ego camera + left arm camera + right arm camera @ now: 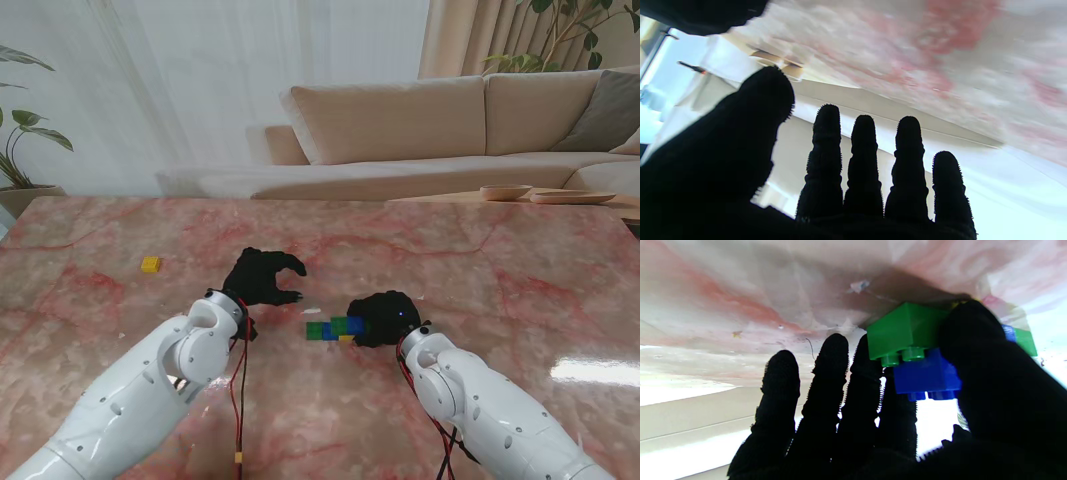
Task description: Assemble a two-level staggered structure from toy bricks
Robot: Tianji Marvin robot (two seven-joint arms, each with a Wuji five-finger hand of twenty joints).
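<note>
bright window backlight silhouettes the fingers (pixel 826 160); table (pixel 500 270) shows glare, wrist views blurred.

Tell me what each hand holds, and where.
Left hand: nothing, fingers apart. Right hand: thumb on the blue brick's side; a full grasp cannot be told.

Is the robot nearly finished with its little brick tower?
Partly. A blue brick already sits on a green brick, shifted sideways, with another green brick alongside. The right hand is on that stack, thumb against the blue brick. The left hand is open and holds nothing. A yellow brick lies apart, far to the left, unused. How many more bricks belong, I cannot tell.
</note>
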